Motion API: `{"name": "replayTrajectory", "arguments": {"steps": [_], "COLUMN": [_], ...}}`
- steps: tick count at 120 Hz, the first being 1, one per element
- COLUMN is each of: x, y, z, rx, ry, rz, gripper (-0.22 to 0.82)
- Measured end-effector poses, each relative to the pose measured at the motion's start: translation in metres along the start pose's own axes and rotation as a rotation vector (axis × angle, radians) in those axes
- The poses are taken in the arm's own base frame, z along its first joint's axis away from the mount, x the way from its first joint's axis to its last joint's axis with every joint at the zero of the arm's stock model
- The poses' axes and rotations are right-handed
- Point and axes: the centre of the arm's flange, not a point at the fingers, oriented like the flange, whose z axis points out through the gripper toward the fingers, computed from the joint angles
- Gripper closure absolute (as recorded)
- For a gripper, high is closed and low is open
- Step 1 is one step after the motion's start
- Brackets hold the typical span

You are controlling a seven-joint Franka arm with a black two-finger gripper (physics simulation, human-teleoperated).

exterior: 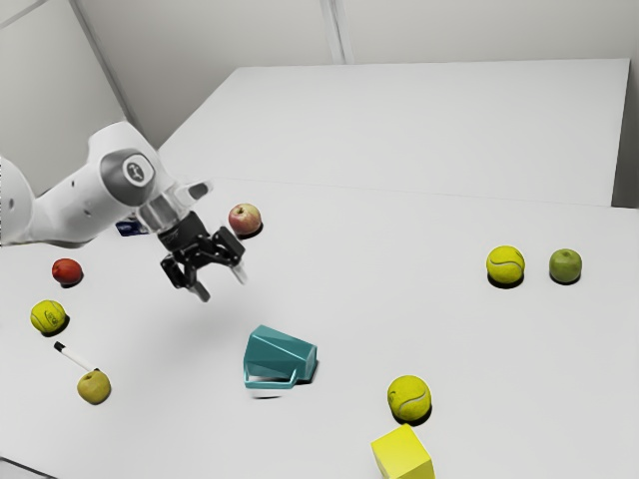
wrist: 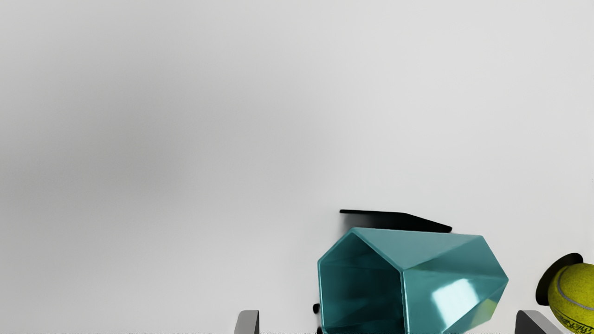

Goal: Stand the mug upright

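The teal faceted mug [exterior: 280, 355] lies on its side on the table, its handle toward the exterior view's bottom edge and its base toward that view's right. Up and to the left of it in the exterior view, my gripper [exterior: 224, 287] hangs above the table, open and apart from the mug. In the wrist view the mug [wrist: 445, 278] shows its dark hollow mouth, and the tips of my open gripper [wrist: 387, 323] stand wide apart at the bottom edge, with nothing held between them.
A tennis ball [exterior: 409, 398] and a yellow block [exterior: 403, 455] are to the mug's right in the exterior view. Farther right are another tennis ball [exterior: 505, 264] and a green apple [exterior: 565, 264]. A reddish apple [exterior: 245, 219] rests behind the gripper; a marker [exterior: 78, 357] lies at the left.
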Motion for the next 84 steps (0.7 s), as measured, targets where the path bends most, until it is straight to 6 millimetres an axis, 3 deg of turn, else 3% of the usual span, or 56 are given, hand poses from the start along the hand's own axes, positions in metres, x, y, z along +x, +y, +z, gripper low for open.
{"name": "replayTrajectory", "arguments": {"steps": [19, 42, 84], "x": [-0.007, -0.013, -0.017], "y": [-0.008, -0.020, -0.012], "z": [0.031, 0.051, 0.084], "rx": [-0.094, -0.190, -0.308], "ry": [-0.061, -0.091, -0.102], "rz": [-0.051, -0.099, -0.126], "gripper": [0.00, 0.00, 0.00]}}
